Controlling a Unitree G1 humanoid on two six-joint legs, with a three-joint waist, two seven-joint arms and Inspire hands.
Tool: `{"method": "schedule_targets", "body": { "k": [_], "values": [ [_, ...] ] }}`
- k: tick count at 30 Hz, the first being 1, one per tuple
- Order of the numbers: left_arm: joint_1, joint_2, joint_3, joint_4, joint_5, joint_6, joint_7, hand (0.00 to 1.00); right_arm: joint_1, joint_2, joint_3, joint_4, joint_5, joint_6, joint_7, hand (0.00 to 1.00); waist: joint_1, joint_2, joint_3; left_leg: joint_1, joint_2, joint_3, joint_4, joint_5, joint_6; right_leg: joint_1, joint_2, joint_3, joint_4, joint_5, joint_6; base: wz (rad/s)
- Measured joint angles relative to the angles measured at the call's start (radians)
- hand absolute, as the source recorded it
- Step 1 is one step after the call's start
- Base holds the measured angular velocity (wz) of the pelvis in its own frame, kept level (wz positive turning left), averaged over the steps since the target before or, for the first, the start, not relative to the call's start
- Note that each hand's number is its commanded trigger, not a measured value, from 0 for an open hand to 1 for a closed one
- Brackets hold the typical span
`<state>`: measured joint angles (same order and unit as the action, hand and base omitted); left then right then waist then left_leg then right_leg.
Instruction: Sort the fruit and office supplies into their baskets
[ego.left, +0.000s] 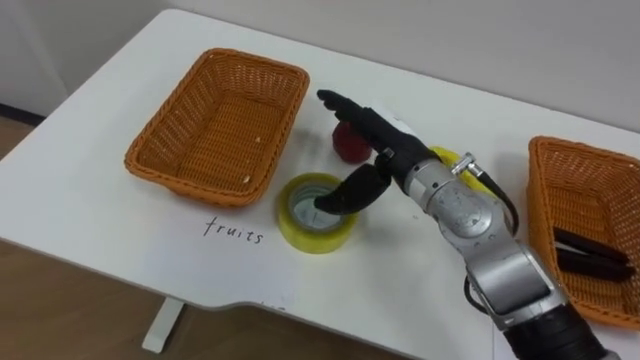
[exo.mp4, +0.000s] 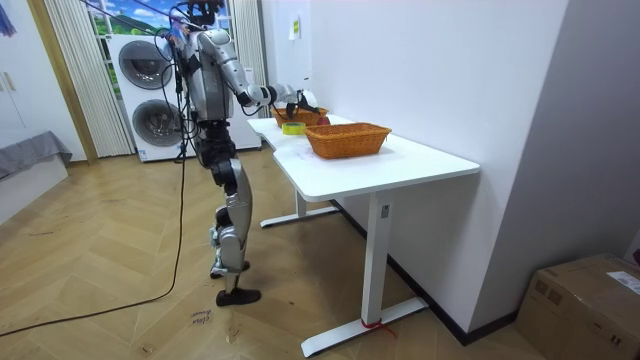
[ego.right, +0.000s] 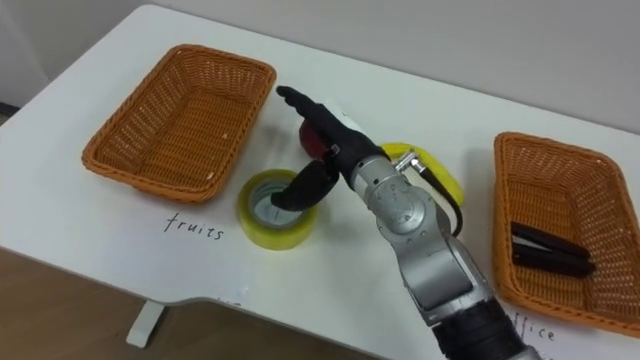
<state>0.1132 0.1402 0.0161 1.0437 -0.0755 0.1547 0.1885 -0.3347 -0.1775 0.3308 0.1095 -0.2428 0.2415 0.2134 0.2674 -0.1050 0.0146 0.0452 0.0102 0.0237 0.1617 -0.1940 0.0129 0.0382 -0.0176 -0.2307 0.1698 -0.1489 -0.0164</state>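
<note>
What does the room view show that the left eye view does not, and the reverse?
Room view: the whole robot standing at the far end of the table, two stacked washing machines, a cardboard box, wooden floor. Left eye view: the open right hand, fingers over a red fruit, thumb above the yellow tape roll, a dark object in the right basket, a handwritten label. Both: table, left basket, right basket, tape roll.

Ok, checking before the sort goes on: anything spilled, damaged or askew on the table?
Nothing stands out. The fruits basket and the office basket sit flat; the yellow tape roll lies flat under the right hand, a red fruit behind it.
</note>
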Motion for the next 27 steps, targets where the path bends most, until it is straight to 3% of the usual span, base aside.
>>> {"method": "schedule_targets", "body": {
  "k": [13,22,27],
  "values": [
    [-0.001,0.001,0.0,-0.002,-0.001,-0.002,-0.003,0.0,-0.006,0.013,0.0,0.063,0.003,-0.026,-0.038,0.0,0.01,-0.005,-0.0003,0.001,-0.002,-0.006,0.002,0.0,0.0,0.006,-0.004,-0.018,0.0,0.0,0.0,0.02],
    [-0.003,0.008,0.0,-0.005,-0.001,-0.003,0.005,0.0,-0.006,0.023,0.001,0.111,-0.004,-0.065,-0.071,0.0,0.011,-0.024,-0.0011,-0.001,-0.003,-0.009,0.002,0.0,0.0,0.006,-0.004,-0.021,-0.001,0.0,0.0,0.0],
    [-0.003,0.008,0.0,-0.014,-0.002,-0.003,0.005,0.0,-0.006,0.023,0.003,0.112,-0.05,-0.065,-0.063,0.0,0.011,-0.027,-0.0009,-0.003,-0.004,-0.011,-0.001,0.0,0.0,0.007,-0.005,-0.025,0.0,0.0,0.0,0.01]
  ]
}}
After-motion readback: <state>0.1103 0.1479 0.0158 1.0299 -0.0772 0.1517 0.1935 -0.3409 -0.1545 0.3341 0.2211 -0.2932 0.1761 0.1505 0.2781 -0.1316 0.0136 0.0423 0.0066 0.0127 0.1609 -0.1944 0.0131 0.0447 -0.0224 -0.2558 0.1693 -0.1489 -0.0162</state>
